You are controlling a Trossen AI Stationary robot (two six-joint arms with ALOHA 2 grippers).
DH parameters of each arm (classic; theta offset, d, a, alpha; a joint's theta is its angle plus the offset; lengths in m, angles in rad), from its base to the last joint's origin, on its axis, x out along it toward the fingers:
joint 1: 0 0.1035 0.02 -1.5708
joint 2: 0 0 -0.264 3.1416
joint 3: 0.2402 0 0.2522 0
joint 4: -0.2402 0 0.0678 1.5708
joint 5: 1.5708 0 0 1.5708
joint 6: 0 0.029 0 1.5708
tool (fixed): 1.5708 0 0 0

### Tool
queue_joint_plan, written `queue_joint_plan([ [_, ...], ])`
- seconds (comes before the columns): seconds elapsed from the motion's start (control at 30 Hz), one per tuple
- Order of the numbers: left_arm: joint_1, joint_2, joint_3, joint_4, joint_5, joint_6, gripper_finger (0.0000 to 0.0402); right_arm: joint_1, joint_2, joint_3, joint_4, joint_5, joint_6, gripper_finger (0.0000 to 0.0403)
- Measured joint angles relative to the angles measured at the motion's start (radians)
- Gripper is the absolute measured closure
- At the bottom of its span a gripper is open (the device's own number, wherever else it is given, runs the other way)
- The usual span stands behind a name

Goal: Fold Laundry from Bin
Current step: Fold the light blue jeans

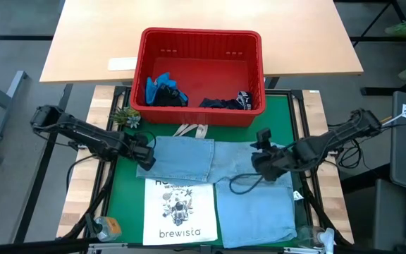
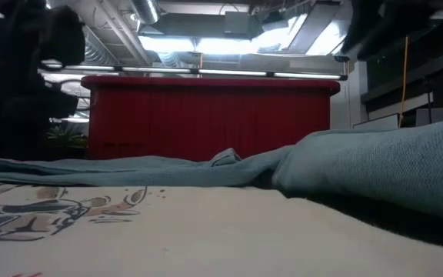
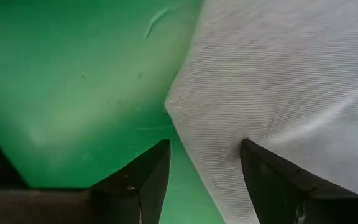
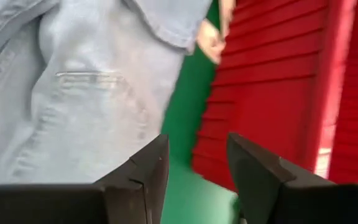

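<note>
Closest to the low camera lies the white tote bag (image 2: 168,231) with its printed drawing, flat on the green mat (image 1: 259,106). Over its upper edge spreads the denim shirt (image 1: 245,183), running right across the mat and down the bag's right side. At the shirt's left edge sits the left gripper (image 1: 146,159), its jaws released, straddling the cloth's edge with nothing between them. On the shirt's middle the right gripper (image 1: 261,166) hovers, jaws parted and holding nothing. Behind the shirt stands the red bin (image 1: 199,42), with a bright blue garment (image 1: 162,83) at its left and a dark garment (image 1: 225,103) at its right.
</note>
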Motion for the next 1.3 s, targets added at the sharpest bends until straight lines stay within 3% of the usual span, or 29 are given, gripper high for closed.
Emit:
queue_joint_plan([
  [0.17, 0.038, -0.006, -0.069, 0.065, 0.028, -0.050, 0.0211, 0.000, -0.060, -0.117, 0.089, -0.063, 0.019, 0.0242],
  [0.37, 0.042, -0.006, -0.070, 0.072, 0.028, -0.039, 0.0222, -0.001, -0.059, -0.197, 0.154, -0.072, 0.072, 0.0242],
  [0.53, 0.042, -0.015, -0.047, 0.073, 0.037, -0.015, 0.0280, -0.001, -0.057, -0.264, 0.251, -0.082, 0.075, 0.0242],
  [0.7, 0.042, -0.023, -0.020, 0.056, 0.073, -0.014, 0.0368, -0.001, -0.057, -0.308, 0.330, -0.139, 0.076, 0.0242],
  [0.77, 0.042, -0.023, 0.005, 0.010, 0.084, -0.015, 0.0391, -0.001, -0.057, -0.312, 0.332, -0.166, 0.075, 0.0242],
  [1.07, 0.042, -0.041, 0.164, -0.269, 0.063, 0.063, 0.0397, -0.001, -0.057, -0.312, 0.368, -0.176, 0.075, 0.0242],
  [1.3, 0.042, -0.043, 0.327, -0.546, 0.044, 0.014, 0.0399, -0.001, -0.057, -0.312, 0.395, -0.176, 0.075, 0.0242],
])
